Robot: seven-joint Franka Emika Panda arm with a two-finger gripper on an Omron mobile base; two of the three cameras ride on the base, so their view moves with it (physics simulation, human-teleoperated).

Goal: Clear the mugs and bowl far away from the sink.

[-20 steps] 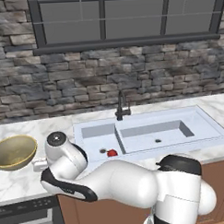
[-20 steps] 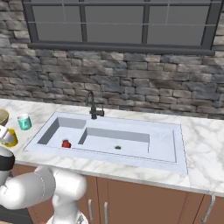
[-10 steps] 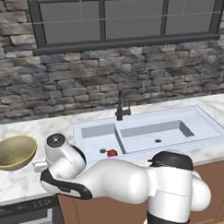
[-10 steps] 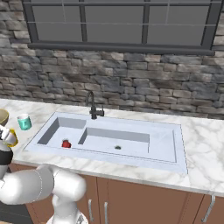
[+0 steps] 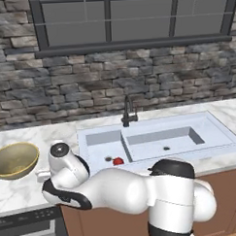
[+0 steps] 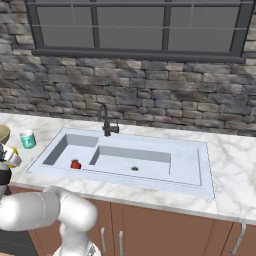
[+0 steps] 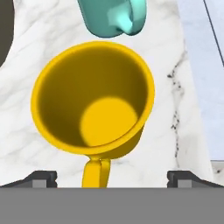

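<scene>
The yellow mug stood upright on the marble surface, directly below the gripper, with its mouth facing the hand camera and its handle pointing toward the bottom of that view. The teal mug stood just beyond it, apart from it by a narrow gap. The bowl rested on the surface to the left of the sink, well apart from the basins.

The jaws were spread fully, one fingertip showing on each side of the yellow mug, and gripped nothing.

Handling assessment: the yellow mug appeared rigid, light and smooth-walled, so slip under a weak pinch was the likely risk. The wall flared toward the rim; a hold across the rim, clear of the handle, seemed most practical. The neighbouring teal mug left little clearance on the far side, so a straight descent was advisable.
</scene>
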